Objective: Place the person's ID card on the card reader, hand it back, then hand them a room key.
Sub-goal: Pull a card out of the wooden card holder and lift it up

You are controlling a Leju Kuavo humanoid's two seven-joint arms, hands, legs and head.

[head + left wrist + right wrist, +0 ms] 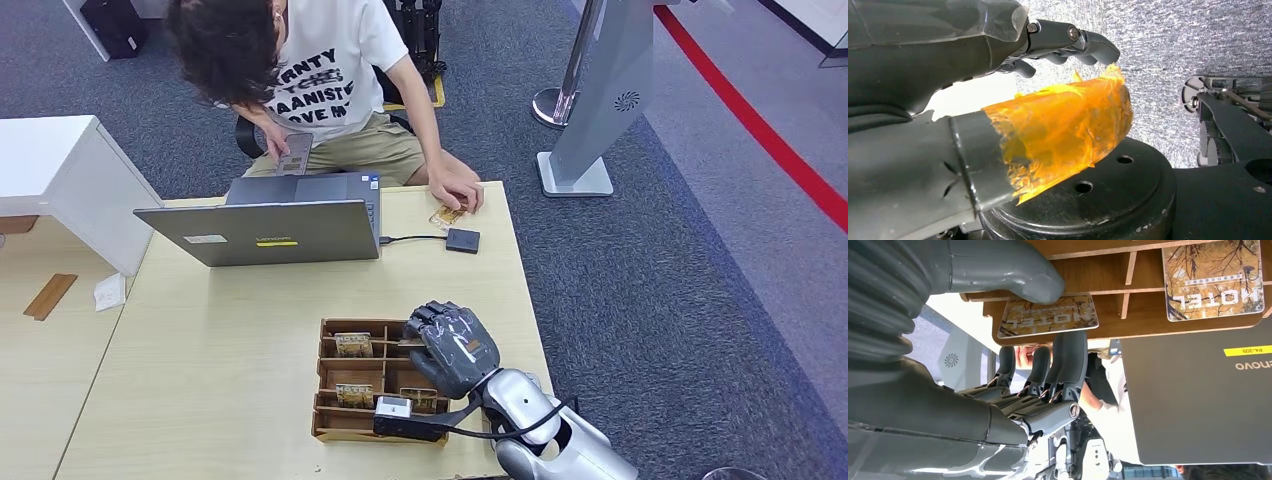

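Fingers (1068, 360) of right hand (452, 348) pinching a hotel key card (1048, 315) over wooden tray (330, 425) with more cards

The laptop (1198, 400) lid bears a yellow label "PA-209" and the brand "Lenovo". Room key cards (1213, 280) in the wooden tray (1148, 315) read "HOTEL". The person's shirt (320, 75) print is only partly legible.

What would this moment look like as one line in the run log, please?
phase: picking room key | right hand: pinching room key at wooden tray | left hand: empty | person's hand: on card beside card reader
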